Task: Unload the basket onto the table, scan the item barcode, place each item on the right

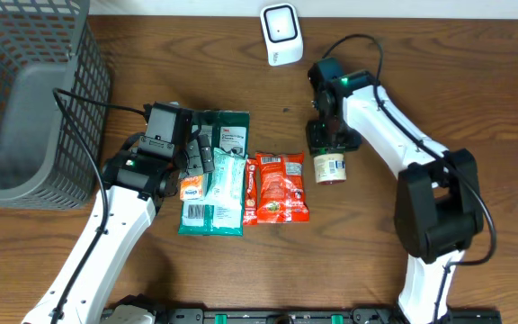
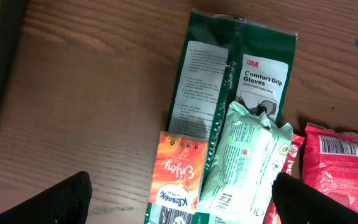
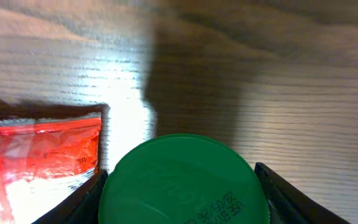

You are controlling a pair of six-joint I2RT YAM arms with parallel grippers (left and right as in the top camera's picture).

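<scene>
Mock checkout stn — scanner (image 1: 281,33), mesh basket (image 1: 93,81), pkgd goods (image 1: 214,184).

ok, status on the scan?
Left hand open over the packet pile, holding nothing. Right hand shut on the green-lidded jar. Red packet lies close beside it; white scanner at the far edge.

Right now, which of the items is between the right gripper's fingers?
The green-lidded jar, right of the red packet; the right gripper clamps its lid.
</scene>
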